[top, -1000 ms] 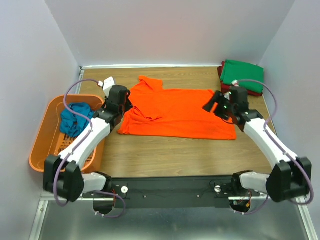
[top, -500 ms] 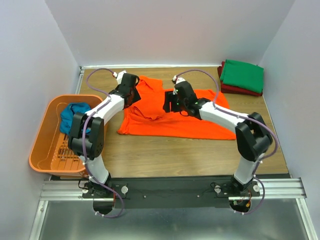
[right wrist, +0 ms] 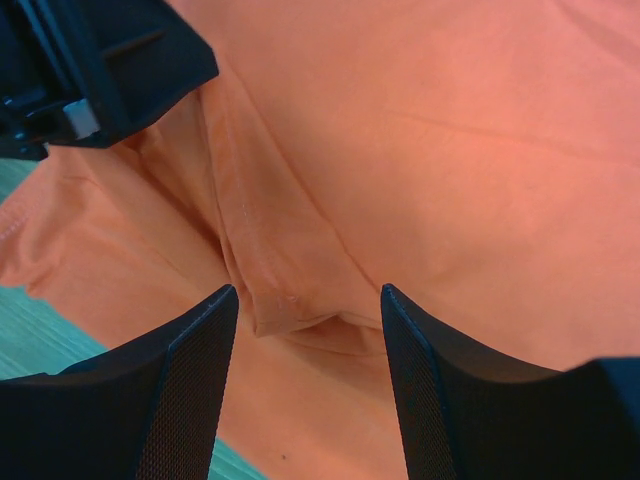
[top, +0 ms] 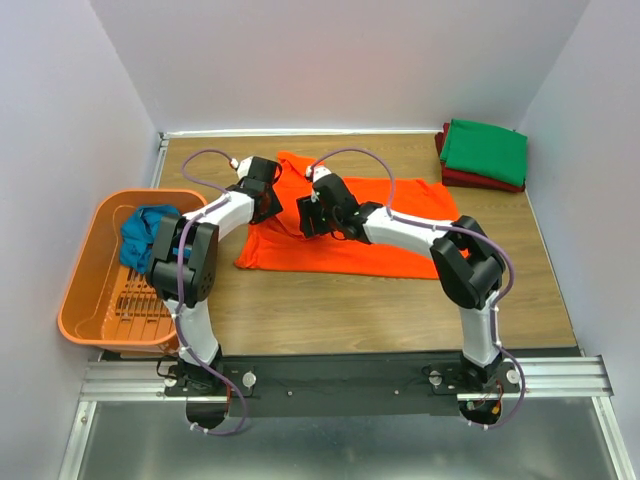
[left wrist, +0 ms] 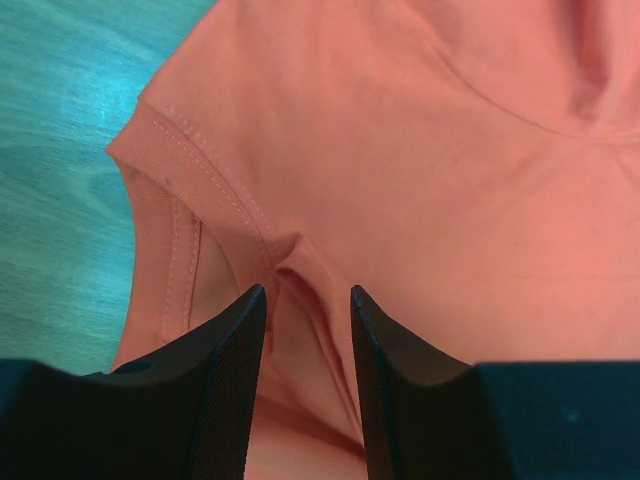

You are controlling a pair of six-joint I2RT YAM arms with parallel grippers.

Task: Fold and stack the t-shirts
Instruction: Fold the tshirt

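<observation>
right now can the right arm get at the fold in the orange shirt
Probably yes: the right gripper is open with a fold of the orange shirt between its fingers, nothing blocking, though the left gripper sits close.

The top view looks down and forward from above and behind the arm bases, far enough back to take in the whole desk (top: 330, 310). The left wrist view sits very near the orange shirt (left wrist: 450, 180), looking down past the left gripper (left wrist: 308, 300) at a sleeve, with a strip of desk at the left. The right wrist view, equally near, looks down through the right gripper (right wrist: 308, 300) at the same shirt, and the left gripper's housing fills its upper left corner. All three views share the shirt's left end.
</observation>
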